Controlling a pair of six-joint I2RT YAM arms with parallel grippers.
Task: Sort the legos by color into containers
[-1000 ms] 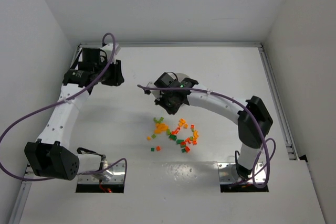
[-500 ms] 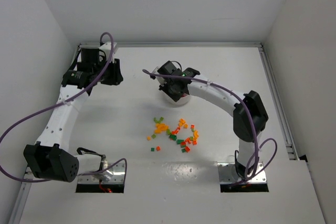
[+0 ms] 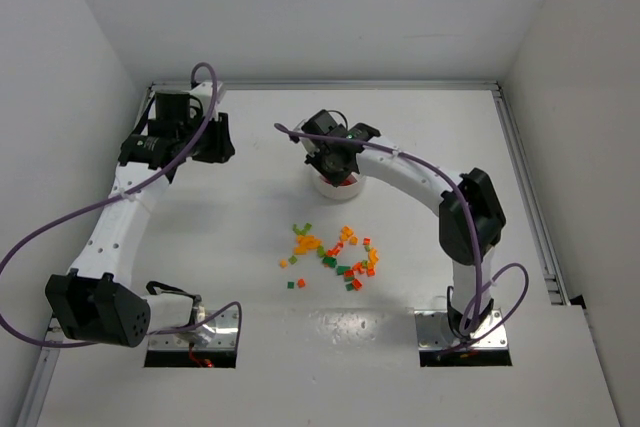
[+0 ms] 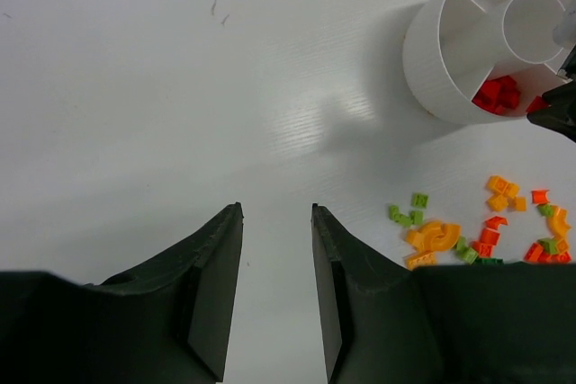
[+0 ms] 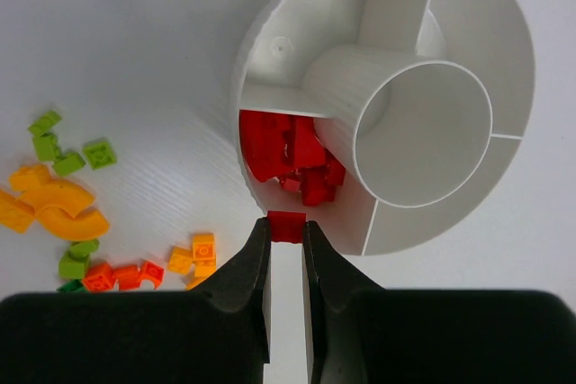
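Where the white counter [image 3: 420,147] carries the round white dish [image 5: 477,6], one wedge compartment holds red legos [image 5: 288,155]; loose legos [image 3: 335,257] in red, orange, yellow and green lie scattered nearby. Right fingers [image 5: 261,247] clench one red brick [image 5: 287,226] at that compartment's rim. Left fingers [image 4: 230,227], released, hover well apart.

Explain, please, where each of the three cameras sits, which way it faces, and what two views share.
Top external: fixed above and behind the bases, facing down on the table; shows left arm, right arm, left tool, right tool.
Left wrist: on the left arm, facing across the table past its open fingers toward the white dish and loose bricks.
Right wrist: close over the dish, facing down; its fingers pinch a red brick at the compartment holding red bricks.
Shared: both wrist views show dish, red bricks, loose bricks.
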